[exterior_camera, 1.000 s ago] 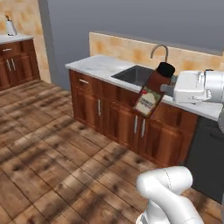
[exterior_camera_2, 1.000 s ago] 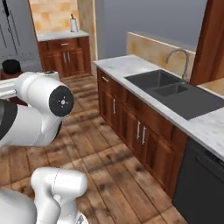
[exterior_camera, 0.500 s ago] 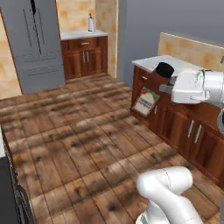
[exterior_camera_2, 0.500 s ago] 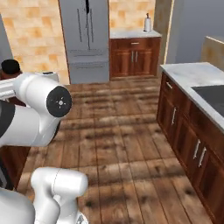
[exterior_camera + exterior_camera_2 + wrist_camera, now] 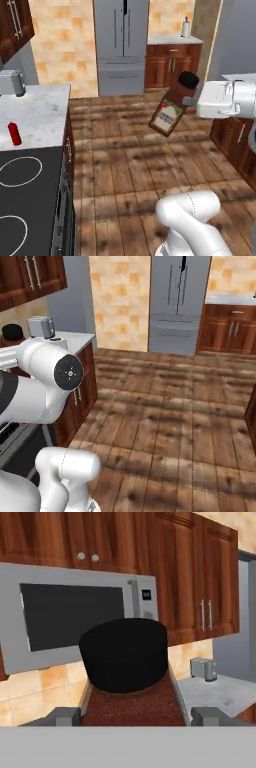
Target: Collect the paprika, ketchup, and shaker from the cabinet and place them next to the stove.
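My gripper (image 5: 189, 98) is shut on the paprika (image 5: 171, 109), a dark brown bottle with a black cap and pale label. It hangs tilted in mid-air over the wooden floor. In the hand view its black cap (image 5: 125, 654) sits between my two fingertips (image 5: 62, 716). The ketchup (image 5: 14, 133), a slim red bottle, stands on the marble counter (image 5: 42, 112) just behind the stove (image 5: 27, 200). The stove's black top with white rings is at the lower left. The shaker and the cabinet are out of view.
A toaster (image 5: 11, 82) sits at the back of the counter, also seen as toaster (image 5: 40, 326) beside the paprika's black cap (image 5: 11, 332). A steel fridge (image 5: 121, 45) stands across the floor. A microwave (image 5: 70, 619) hangs under wooden wall cupboards.
The whole picture has swung from the sink counter past the fridge to the stove side, so the base has turned. The paprika stays in my gripper, tilted the same way.
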Controlling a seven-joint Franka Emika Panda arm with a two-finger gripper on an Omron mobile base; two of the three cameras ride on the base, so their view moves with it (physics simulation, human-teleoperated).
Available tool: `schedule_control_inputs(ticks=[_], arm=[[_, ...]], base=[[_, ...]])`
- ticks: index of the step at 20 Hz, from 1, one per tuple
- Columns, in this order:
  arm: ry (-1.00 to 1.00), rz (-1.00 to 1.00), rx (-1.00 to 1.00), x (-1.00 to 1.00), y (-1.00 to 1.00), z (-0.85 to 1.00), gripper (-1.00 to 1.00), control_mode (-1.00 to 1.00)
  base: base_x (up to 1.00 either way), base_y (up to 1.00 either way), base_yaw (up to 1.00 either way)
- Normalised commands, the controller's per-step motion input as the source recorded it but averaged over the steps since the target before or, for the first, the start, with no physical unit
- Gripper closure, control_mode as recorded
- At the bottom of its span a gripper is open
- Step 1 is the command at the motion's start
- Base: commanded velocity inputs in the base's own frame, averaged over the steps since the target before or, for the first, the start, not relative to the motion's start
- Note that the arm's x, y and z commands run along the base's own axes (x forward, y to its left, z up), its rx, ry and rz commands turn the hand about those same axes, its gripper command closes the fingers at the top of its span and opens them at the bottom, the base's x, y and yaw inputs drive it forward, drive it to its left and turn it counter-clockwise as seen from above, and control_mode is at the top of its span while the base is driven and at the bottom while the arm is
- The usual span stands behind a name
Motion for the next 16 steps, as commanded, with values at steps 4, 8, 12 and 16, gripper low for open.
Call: schedule_control_inputs(ticks=[4,8,12,16], arm=[[0.00,0.00,0.00,0.00,0.00,0.00,1.00,1.00],[0.00,0.00,0.00,0.00,0.00,0.00,1.00,1.00],[0.00,0.00,0.00,0.00,0.00,0.00,1.00,1.00],[0.00,0.00,0.00,0.00,0.00,0.00,1.00,1.00]], base=[[0.32,-0.31,0.56],[0.34,-0.33,0.56],[0.34,-0.37,0.54],[0.36,-0.41,0.51]])
